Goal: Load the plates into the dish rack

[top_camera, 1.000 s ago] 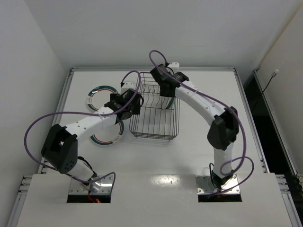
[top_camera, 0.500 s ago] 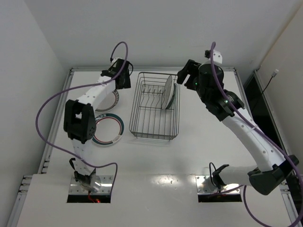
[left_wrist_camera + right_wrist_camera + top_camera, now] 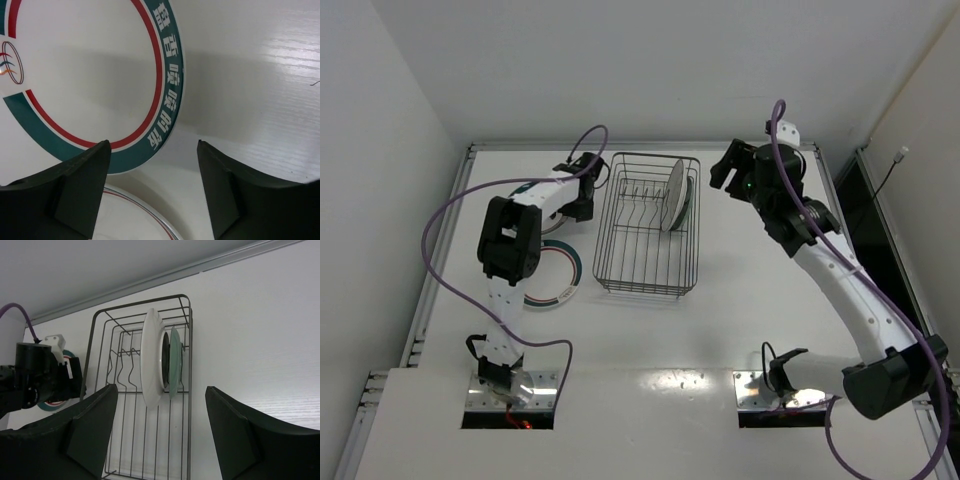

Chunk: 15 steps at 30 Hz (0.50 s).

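The dish rack [image 3: 645, 262] stands mid-table, with a large white plate [image 3: 152, 360] and a smaller teal plate [image 3: 174, 363] upright at its far end. Two white plates with green-red rings lie flat to its left: the far plate [image 3: 80, 70] and the near plate [image 3: 562, 279], whose rim [image 3: 135, 212] shows between the left fingers. My left gripper [image 3: 580, 194] hovers open over the far plate's edge [image 3: 153, 147], holding nothing. My right gripper [image 3: 723, 168] is open and empty, raised to the right of the rack [image 3: 161, 388].
The left arm's body [image 3: 508, 240] hides most of the far ringed plate from above. A raised frame [image 3: 640, 146] borders the table's far edge, and a white wall rises behind it. The arm bases [image 3: 510, 385] sit at the near edge.
My right gripper has let go of the white plate in the rack and drawn back up to the right. My left gripper moved a short way across and came down over the far ringed plate, jaws narrowing.
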Each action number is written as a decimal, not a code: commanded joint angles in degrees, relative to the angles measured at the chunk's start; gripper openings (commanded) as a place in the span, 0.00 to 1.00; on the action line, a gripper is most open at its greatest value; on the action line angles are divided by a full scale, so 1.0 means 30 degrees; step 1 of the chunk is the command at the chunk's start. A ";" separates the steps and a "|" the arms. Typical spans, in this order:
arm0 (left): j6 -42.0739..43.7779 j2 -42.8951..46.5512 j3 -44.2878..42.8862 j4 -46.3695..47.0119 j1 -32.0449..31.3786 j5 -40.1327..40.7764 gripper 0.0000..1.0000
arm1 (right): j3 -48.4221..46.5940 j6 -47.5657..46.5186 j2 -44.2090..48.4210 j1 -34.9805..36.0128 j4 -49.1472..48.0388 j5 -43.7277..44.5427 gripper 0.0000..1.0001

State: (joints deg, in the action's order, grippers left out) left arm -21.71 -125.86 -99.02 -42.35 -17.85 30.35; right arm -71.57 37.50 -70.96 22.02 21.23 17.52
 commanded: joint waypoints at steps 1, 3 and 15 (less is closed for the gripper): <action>0.0092 -0.0555 -0.0098 0.0141 0.0441 0.0374 0.62 | 0.0214 0.0011 0.0713 -0.0485 -0.1248 -0.0800 0.68; 0.0090 -0.1109 -0.0098 0.0141 0.0617 0.0372 0.58 | 0.0214 0.0011 0.0916 -0.0951 -0.1248 -0.1003 0.68; -0.0086 -0.2401 -0.0889 -0.0503 0.1583 -0.0475 0.00 | 0.0566 0.0011 0.2002 -0.2799 -0.0722 -0.2031 0.69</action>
State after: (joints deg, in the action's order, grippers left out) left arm -19.68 -130.34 -100.95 -42.98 -14.24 34.57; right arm -70.28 37.50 -66.54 14.31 21.02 12.95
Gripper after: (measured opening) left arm 0.110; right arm 0.689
